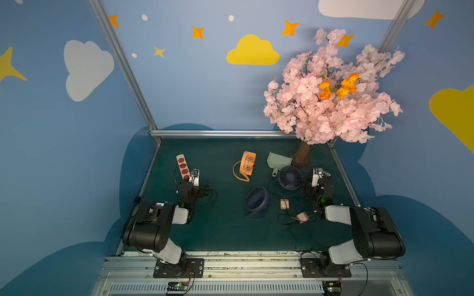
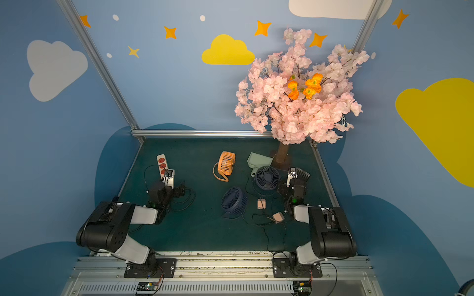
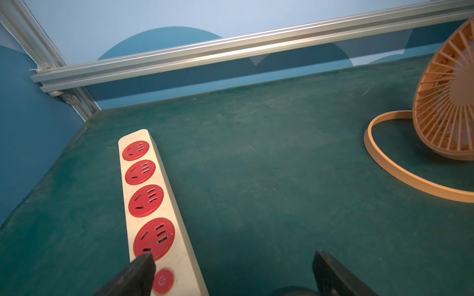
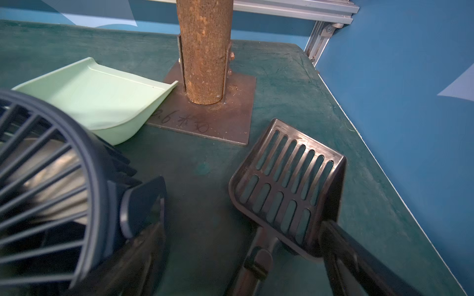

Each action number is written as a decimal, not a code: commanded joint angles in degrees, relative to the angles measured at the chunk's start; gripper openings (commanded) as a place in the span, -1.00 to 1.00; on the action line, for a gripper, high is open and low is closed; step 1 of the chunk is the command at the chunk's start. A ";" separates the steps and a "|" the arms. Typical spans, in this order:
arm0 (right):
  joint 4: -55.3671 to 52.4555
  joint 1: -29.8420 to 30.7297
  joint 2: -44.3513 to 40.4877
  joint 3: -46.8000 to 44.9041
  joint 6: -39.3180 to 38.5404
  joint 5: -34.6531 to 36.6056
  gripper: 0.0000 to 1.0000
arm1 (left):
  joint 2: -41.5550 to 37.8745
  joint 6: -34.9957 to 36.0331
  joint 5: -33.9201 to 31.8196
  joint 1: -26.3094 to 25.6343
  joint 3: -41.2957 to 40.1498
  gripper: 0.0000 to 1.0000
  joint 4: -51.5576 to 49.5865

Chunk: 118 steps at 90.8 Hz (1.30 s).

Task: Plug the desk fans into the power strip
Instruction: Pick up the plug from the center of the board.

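Clock: we take 12 o'clock as the far rail of the dark green counter (image 1: 225,230) in both top views.
Power strip: we find the long white power strip with round red sockets (image 1: 182,166) (image 2: 162,164) lying flat at 10 o'clock. Its round red-orange button (image 3: 163,281) sits at the 6 o'clock end.
Left pincer: the left pincer (image 3: 232,258) (image 1: 194,176) hangs over that button end, spread wide and pinching nothing. In the left wrist view one fingertip (image 3: 142,264) overlaps the strip beside the button, and the other is over bare counter. Whether it touches, we cannot tell.
Right pincer: the right pincer (image 4: 241,230) (image 1: 319,176) is near 3 o'clock, also spread wide and pinching nothing. The handle of a black slotted plastic scoop (image 4: 287,184) lies between its fingers.
Fans: an orange plastic desk fan on a hoop stand (image 1: 247,163) stands at 12 o'clock, well apart from the strip. A navy round desk fan (image 1: 289,177) is at 2 o'clock, just beside the right pincer. A second navy round desk fan (image 1: 257,201) is near the middle.
Plugs: a pale pink plug block (image 1: 284,204) and a second pale pink plug block (image 1: 302,217) lie around 4 o'clock among thin black cords, well apart from the strip. Which fan each serves, we cannot tell.
Other: a mint green plastic dustpan (image 1: 278,161) lies at 1 o'clock, with one corner over the brown square base plate (image 4: 218,120) of the pink blossom tree (image 1: 331,89).
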 commanded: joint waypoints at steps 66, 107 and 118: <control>-38.31 0.20 -20.73 16.04 10.75 -5.28 0.96 | -24.59 -1.97 5.46 0.36 0.33 1.00 -18.26; -79.30 26.28 -11.41 35.03 29.79 -3.78 0.10 | -26.74 -9.73 17.85 -18.89 15.63 1.00 -40.31; -85.30 29.59 -6.41 35.56 34.47 -0.46 -0.03 | -22.15 -11.27 18.14 -23.35 17.27 1.00 -39.62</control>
